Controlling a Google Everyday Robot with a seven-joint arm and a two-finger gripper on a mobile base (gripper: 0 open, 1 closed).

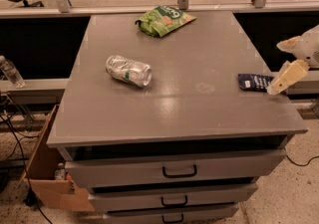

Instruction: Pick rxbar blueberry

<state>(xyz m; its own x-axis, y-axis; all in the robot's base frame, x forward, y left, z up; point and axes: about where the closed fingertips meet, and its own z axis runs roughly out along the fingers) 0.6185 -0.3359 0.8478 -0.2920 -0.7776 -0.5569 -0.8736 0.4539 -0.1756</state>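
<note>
The rxbar blueberry (253, 81) is a flat dark navy wrapper with white print, lying near the right edge of the grey cabinet top (179, 103). My gripper (280, 66) comes in from the right edge of the camera view, just above the bar's right end. It is open: one cream finger (287, 76) covers the bar's right end and the other points left above it. It holds nothing.
A crushed silver can (128, 70) lies left of centre on the top. A green snack bag (163, 20) lies at the back. Drawers with black handles (179, 171) are below. A cardboard box (47, 178) sits on the floor at left.
</note>
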